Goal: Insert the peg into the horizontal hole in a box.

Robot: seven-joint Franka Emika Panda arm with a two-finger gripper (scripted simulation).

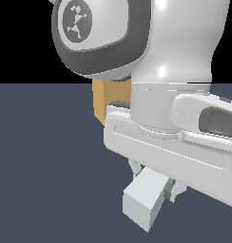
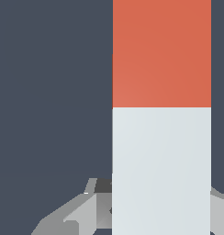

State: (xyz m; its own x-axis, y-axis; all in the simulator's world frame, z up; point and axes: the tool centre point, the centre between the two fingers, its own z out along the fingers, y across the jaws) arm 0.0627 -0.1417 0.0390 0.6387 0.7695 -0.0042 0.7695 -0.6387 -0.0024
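Note:
In the wrist view the peg (image 2: 161,137) fills the frame lengthwise, its red-orange third far from the fingers and its white part between them. My gripper (image 2: 161,204) is shut on the white part, with a grey finger (image 2: 93,206) pressed to each side. In the exterior view only the peg's white end (image 1: 142,198) sticks out below the hand, and my gripper (image 1: 156,182) straddles it. Behind the arm a slice of the tan box (image 1: 104,100) shows. The hole is hidden by the arm.
The arm's big white and grey links (image 1: 175,57) block most of the exterior view. A dark blue-grey floor (image 1: 42,166) lies under everything.

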